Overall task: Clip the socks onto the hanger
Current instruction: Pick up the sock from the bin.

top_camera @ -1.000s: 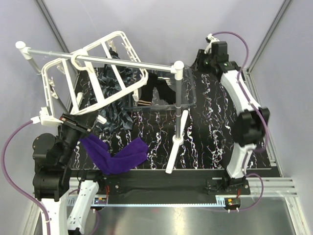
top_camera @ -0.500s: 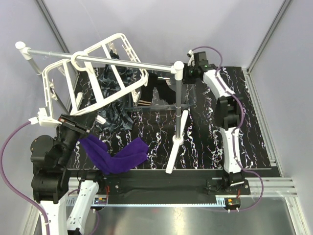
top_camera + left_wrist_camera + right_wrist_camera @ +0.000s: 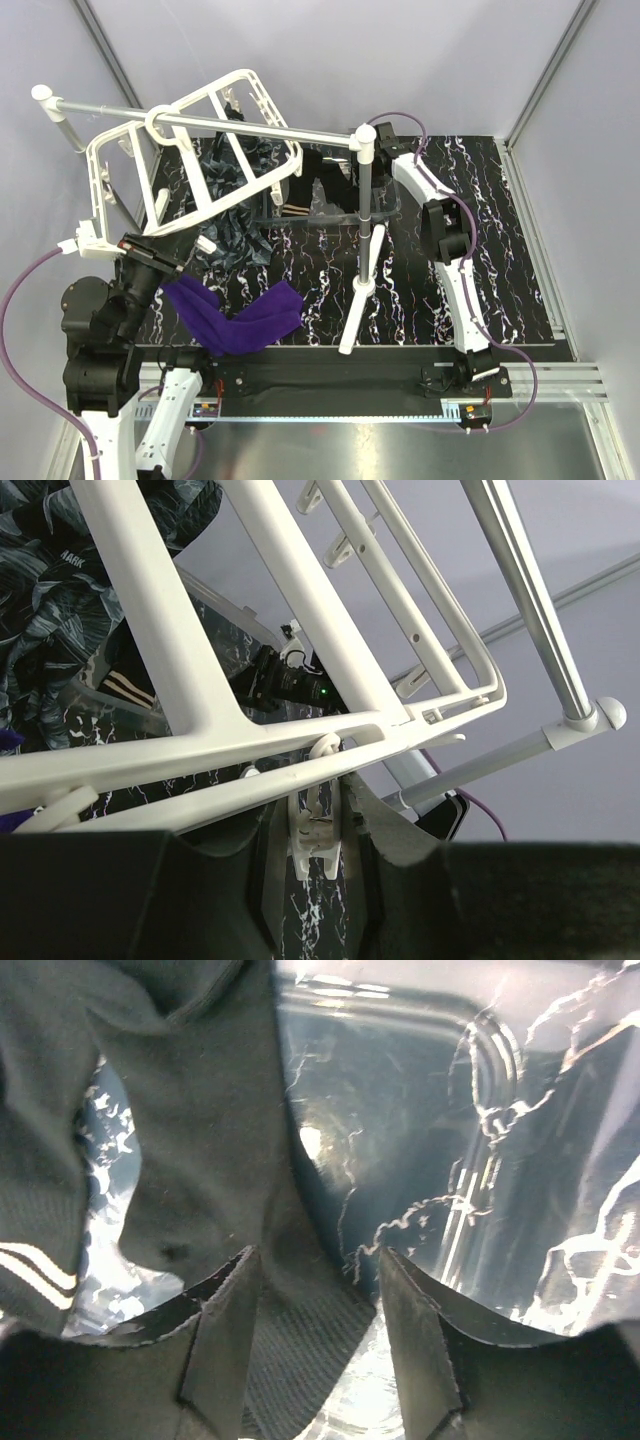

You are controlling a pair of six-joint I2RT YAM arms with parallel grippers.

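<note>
The white grid hanger [image 3: 97, 185] hangs tilted from the silver rod at the back left. My left gripper [image 3: 130, 245] is at its near corner. In the left wrist view its fingers [image 3: 320, 805] are shut on a small white clip [image 3: 318, 832] under the hanger's bar [image 3: 150, 610]. A purple sock [image 3: 240, 320] lies on the table by the left arm. A dark leaf-print garment lies under the hanger. My right gripper [image 3: 372, 160] is in a clear bin [image 3: 392, 195], open [image 3: 315, 1260], its fingers either side of the ribbed cuff of a black sock [image 3: 200, 1110].
The silver rod stand [image 3: 365, 220] with white caps crosses the table's middle, its feet near the front edge. The black marbled mat [image 3: 500, 250] covers the table. Grey walls close in on three sides.
My right arm has swung from the far right corner leftward and down into the clear bin over the black sock. The left gripper and hanger have hardly moved.
</note>
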